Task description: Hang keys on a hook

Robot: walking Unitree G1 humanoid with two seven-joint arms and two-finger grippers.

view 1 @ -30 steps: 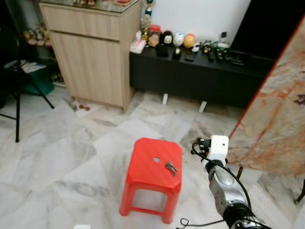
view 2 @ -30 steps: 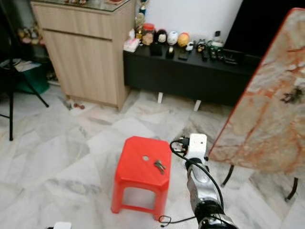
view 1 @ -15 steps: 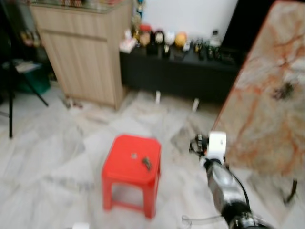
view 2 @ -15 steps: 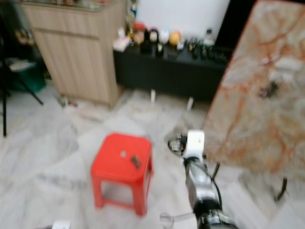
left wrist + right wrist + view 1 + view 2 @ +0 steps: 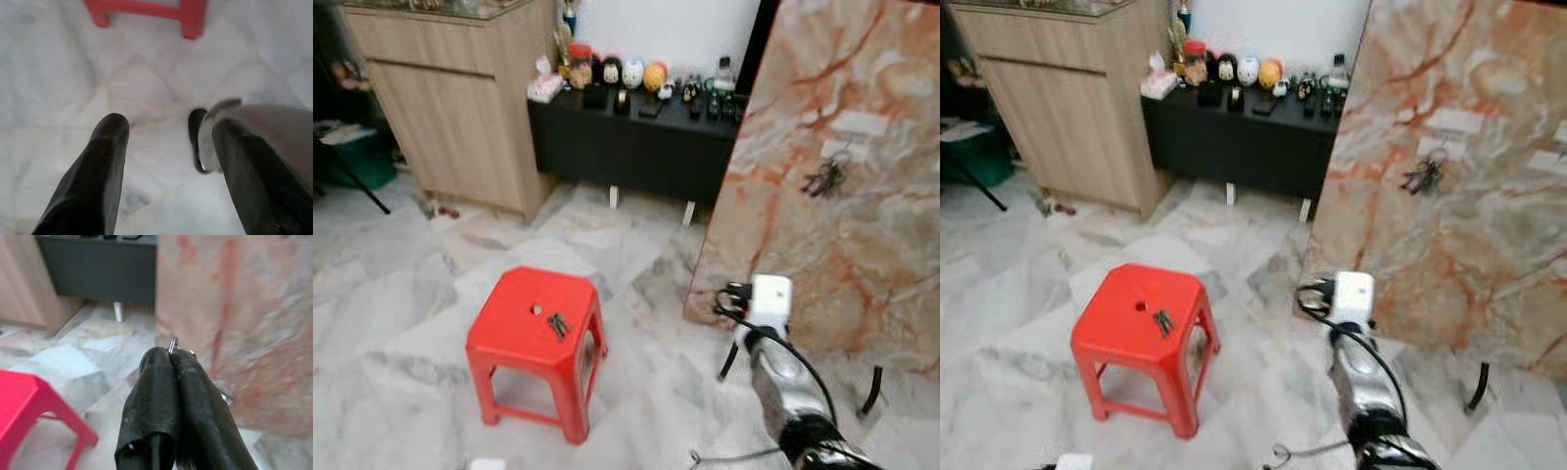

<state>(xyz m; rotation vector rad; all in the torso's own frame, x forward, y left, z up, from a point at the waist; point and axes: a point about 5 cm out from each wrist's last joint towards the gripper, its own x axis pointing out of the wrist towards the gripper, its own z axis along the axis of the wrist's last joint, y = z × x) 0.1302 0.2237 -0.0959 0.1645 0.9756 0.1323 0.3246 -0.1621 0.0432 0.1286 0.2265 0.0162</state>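
Panning right has brought your marble board and its hooks into view, your right gripper clamped on a key ring, more keys left on the red stool

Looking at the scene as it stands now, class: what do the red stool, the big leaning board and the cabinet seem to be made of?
Red stool: likely moulded plastic, one uniform glossy colour. Leaning board: marble-look surface with orange veins; real stone or print, cannot tell. Cabinet: pale wood or wood-grain laminate, matte.
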